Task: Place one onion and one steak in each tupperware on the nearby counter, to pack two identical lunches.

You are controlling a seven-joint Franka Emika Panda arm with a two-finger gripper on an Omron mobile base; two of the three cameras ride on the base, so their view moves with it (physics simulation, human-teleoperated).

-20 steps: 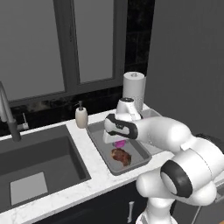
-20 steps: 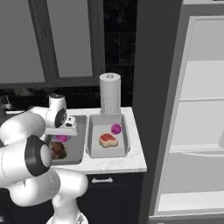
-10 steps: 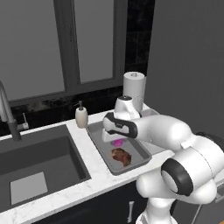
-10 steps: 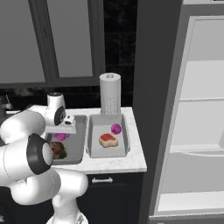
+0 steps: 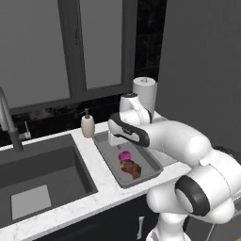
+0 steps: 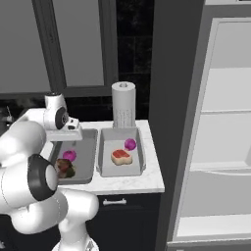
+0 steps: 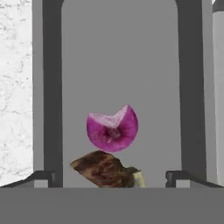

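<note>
In the left base view the arm bends over the desk (image 5: 70,207) beside the sink (image 5: 37,179), its fingers (image 5: 118,144) hanging above the nearer tray (image 5: 153,164); below them lie a purple onion (image 5: 124,155) and, touching it on the near side, a brown steak (image 5: 131,168). A soap bottle (image 5: 87,126) stands just beyond that tray and a paper towel roll (image 5: 144,94) behind the arm. In the right base view both trays sit side by side: the left tray (image 6: 88,152) under the fingers (image 6: 66,138) holds its onion (image 6: 69,156) and steak (image 6: 63,167), and the right tray (image 6: 139,159), well to one side of the fingers, holds a second onion (image 6: 130,144) and a pinker steak (image 6: 121,157); the open fridge (image 6: 215,147) stands further right. In the hand view the two finger tips (image 7: 112,179) are spread wide apart and hold nothing, with the onion (image 7: 112,132) lying free on the tray floor (image 7: 118,65) between and ahead of them and the steak (image 7: 105,169) just nearer. Judging from this, each tray already has one onion and one steak, so the packing looks complete and only pulling the arm away remains. Against the frames of a moment ago, the hand sits a little higher over the tray, while the onion in the left tray has shifted a little and the other food has not
</note>
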